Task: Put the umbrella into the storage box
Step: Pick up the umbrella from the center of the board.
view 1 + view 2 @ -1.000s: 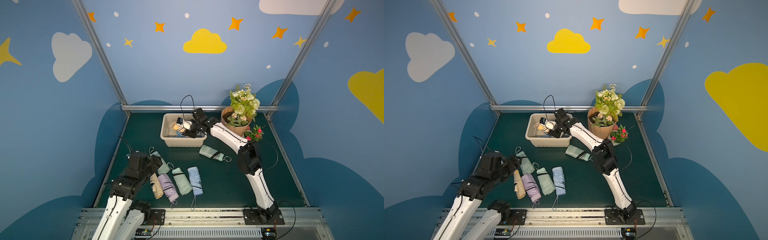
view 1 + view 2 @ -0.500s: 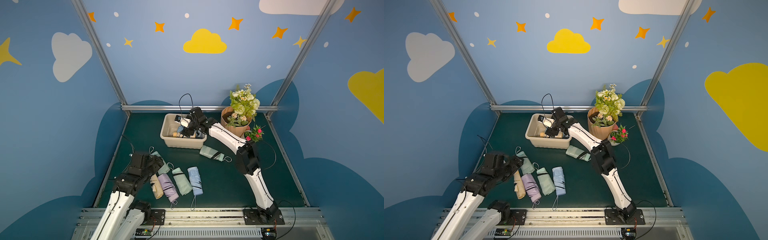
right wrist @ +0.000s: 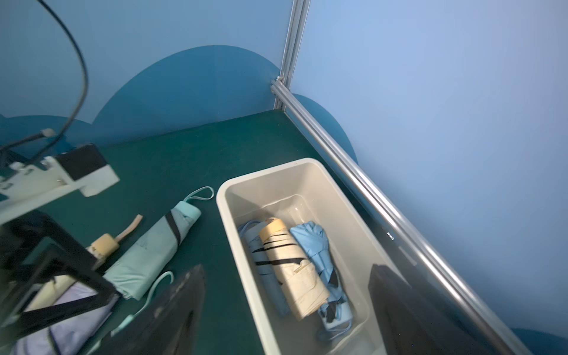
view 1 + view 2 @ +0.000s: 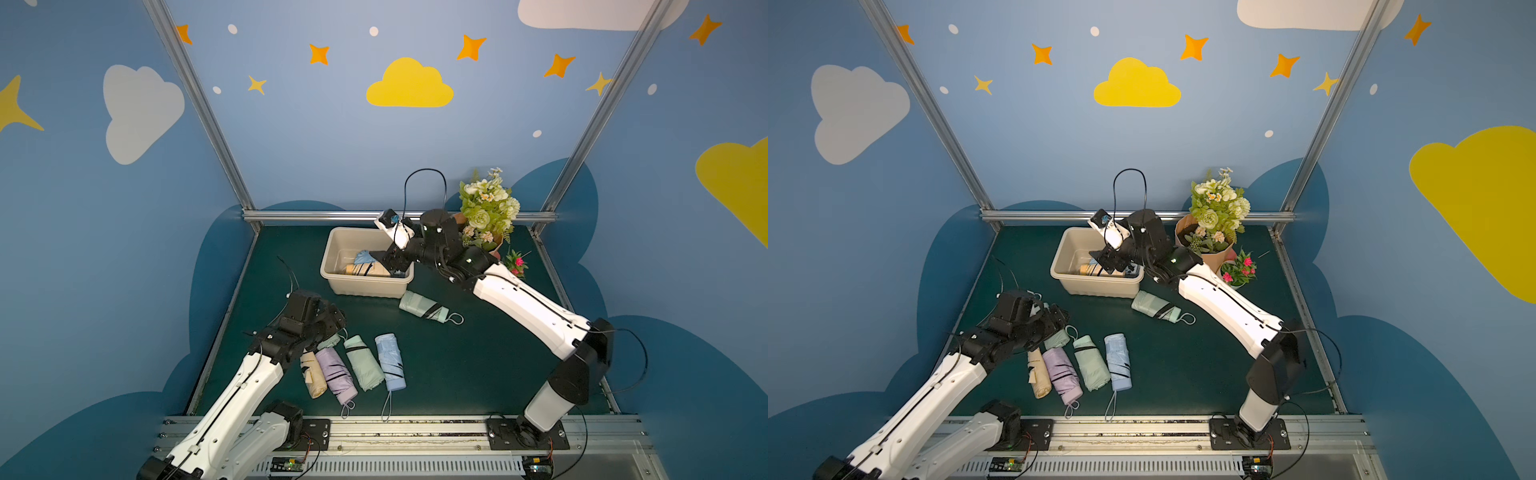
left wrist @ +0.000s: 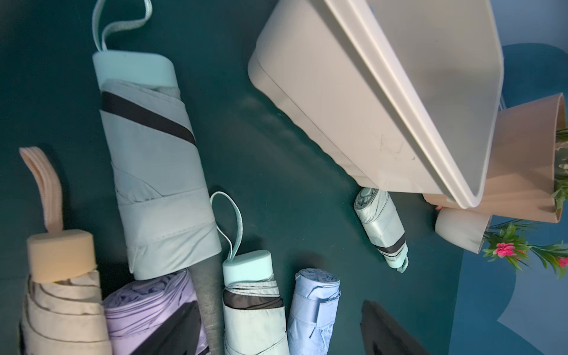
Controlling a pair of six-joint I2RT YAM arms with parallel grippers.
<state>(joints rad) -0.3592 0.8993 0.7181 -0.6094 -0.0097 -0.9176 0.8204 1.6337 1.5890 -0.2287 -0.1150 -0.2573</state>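
A second ago your right claw (image 4: 392, 264) sat low inside the storage box (image 4: 332, 254), closed. Now it has lifted above the box's right end, and its jaws stand wide apart with nothing between them. In the right wrist view the two dark fingers (image 3: 172, 307) frame the box from above. Your left arm has edged a little further over the row of umbrellas at the front of the surface (image 4: 457, 374).

The tan striped umbrella (image 3: 292, 267) lies flat on the box floor, below the right claw and clear of it. It rests on and between two pale blue umbrellas (image 3: 313, 242), all three running lengthwise along the box.

Your left claw (image 4: 332, 322) also stands spread, holding nothing. It hangs low over the far ends of the row, right above a mint umbrella (image 5: 153, 184) that it partly hides in both top views. Beside that one lie a beige umbrella (image 4: 312, 374), a lilac umbrella (image 4: 336, 374), a second mint umbrella (image 4: 363, 365) and a light blue umbrella (image 4: 390, 361). One more mint umbrella with a black band (image 4: 424, 307) lies just in front of the box's right corner, well apart from both claws.
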